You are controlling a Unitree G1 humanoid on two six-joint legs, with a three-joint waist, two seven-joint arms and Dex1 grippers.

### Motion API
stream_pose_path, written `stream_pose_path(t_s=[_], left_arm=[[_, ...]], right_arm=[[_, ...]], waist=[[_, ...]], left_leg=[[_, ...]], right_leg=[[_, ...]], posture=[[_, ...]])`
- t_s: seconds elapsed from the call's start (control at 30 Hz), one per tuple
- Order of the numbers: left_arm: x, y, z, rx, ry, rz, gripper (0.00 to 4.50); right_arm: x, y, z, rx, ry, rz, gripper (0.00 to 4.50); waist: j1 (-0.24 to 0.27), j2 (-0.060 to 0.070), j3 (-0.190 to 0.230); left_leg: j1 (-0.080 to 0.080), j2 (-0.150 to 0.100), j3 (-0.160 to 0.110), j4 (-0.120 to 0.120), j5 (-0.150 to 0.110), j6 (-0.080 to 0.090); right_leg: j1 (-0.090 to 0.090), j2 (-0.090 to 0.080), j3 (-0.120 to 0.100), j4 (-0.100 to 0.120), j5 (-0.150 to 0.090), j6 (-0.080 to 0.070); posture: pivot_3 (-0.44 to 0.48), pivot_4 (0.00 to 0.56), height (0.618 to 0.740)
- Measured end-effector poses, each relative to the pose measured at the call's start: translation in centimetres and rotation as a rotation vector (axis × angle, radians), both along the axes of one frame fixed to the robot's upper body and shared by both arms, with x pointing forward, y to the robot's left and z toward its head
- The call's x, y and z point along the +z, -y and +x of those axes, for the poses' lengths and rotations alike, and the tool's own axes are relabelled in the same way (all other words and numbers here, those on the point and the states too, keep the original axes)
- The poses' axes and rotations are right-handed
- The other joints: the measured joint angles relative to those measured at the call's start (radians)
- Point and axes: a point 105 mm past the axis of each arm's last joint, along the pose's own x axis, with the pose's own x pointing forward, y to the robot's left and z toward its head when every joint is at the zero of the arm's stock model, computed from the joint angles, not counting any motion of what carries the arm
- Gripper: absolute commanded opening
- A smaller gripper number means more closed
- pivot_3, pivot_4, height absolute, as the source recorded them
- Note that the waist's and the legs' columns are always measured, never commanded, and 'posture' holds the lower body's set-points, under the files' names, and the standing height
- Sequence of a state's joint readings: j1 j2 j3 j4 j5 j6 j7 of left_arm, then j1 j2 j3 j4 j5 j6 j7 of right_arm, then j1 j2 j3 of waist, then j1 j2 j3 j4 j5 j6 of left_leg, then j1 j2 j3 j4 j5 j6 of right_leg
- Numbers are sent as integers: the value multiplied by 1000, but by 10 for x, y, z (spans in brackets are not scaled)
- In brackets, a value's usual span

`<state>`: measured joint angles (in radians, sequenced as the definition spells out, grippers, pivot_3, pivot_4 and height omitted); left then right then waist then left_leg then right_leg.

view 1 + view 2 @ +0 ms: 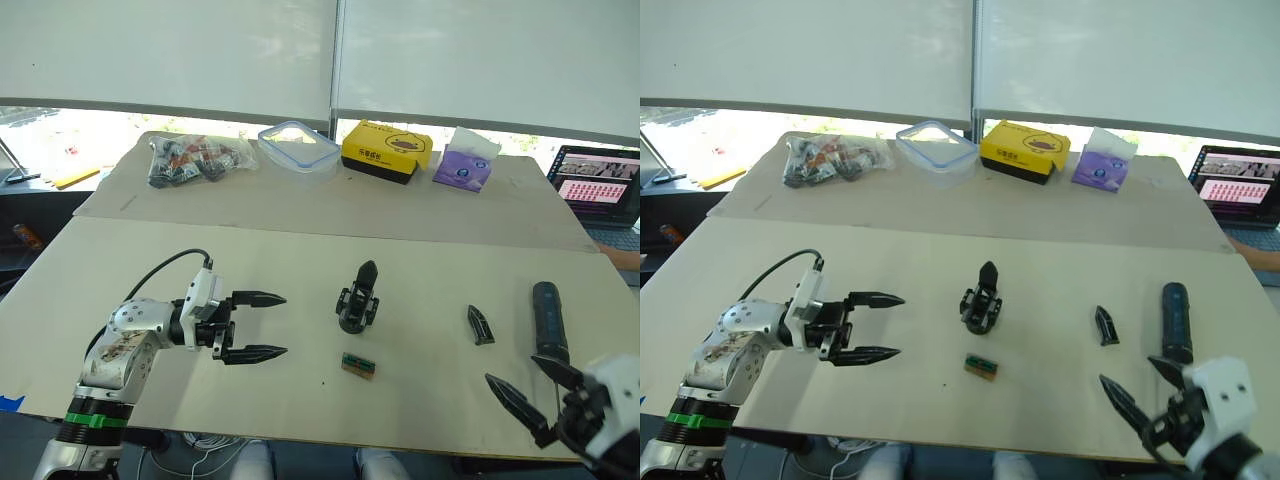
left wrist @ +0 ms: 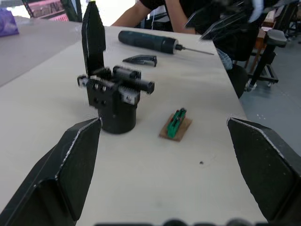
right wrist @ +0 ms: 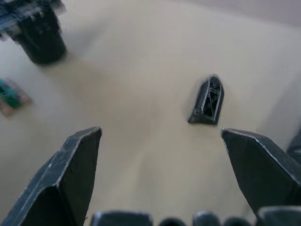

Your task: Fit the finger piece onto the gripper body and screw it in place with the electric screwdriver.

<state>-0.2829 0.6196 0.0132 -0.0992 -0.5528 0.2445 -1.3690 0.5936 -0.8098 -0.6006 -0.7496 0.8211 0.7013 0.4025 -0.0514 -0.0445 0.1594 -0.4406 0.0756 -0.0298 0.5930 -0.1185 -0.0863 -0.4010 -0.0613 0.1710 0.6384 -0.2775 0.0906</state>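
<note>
Right gripper (image 1: 530, 392): lowest at the table's near right corner, fingers spread wide with nothing between them, tips pointing toward the table's middle; it hovers just short of the electric screwdriver's near end.
Left gripper (image 1: 258, 325): held level over the near left part of the table (image 1: 300, 250), forearm bent in from the near edge, fingers wide apart and empty, tips aimed at the gripper body.
Green-brown block (image 1: 358, 365): lies flat between the grippers, just nearer than the gripper body.
Gripper body (image 1: 358, 300): stands upright at mid-table on its round base, one pointed finger sticking up, apart from both grippers.
Finger piece (image 1: 480, 325): lies flat to the right of the gripper body, between it and the screwdriver, touching neither.
Electric screwdriver (image 1: 549, 320): lies on the right, its bit toward the near edge.
Far table: bag of parts (image 1: 195, 158), clear container (image 1: 298, 147), yellow box (image 1: 387, 151), purple tissue pack (image 1: 464, 160).
Laptop (image 1: 600, 190): far right.
</note>
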Motion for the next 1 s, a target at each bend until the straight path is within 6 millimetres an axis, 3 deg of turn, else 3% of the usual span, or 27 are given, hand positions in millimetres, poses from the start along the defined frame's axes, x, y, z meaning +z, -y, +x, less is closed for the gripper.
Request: stream_pose_path(t_s=[0.13, 0.3, 0.57, 0.87, 1.0], left_arm=[[9, 18, -9, -39, 1, -36, 4487], [12, 25, -14, -47, 11, -39, 4487], [14, 28, -19, -34, 18, -38, 4487], [12, 30, -24, -19, 13, -36, 4487], [15, 29, -23, -8, 7, -64, 4500]], right_arm=[[4, 4, 30, -25, -183, -24, 4500], [-15, 16, 50, -108, -379, -49, 4500], [-16, 27, 82, -164, -468, -92, 4500], [-24, 27, 96, -166, -591, -104, 4500], [-26, 30, 99, -172, -593, -119, 3318]], waist=[[4, -1, 0], [7, -1, 1], [0, -1, 1], [-6, -1, 1], [-8, -2, 0]], left_leg=[[0, 0, -1, -2, 5, 8], [-5, -1, -1, -1, 5, 10], [-4, 0, -1, -1, 5, 10], [-5, 0, -1, 0, 5, 10], [-4, 0, -1, 0, 5, 10]], right_leg=[[0, 2, 0, 1, -1, 2], [-2, 1, 0, 1, -2, 4], [-3, 2, 0, 3, -2, 4], [-3, 2, 0, 2, -2, 5], [-3, 2, 0, 2, -2, 5]], posture=[[0, 150, 740], [0, 150, 740], [0, 150, 740], [0, 150, 740], [0, 150, 740]])
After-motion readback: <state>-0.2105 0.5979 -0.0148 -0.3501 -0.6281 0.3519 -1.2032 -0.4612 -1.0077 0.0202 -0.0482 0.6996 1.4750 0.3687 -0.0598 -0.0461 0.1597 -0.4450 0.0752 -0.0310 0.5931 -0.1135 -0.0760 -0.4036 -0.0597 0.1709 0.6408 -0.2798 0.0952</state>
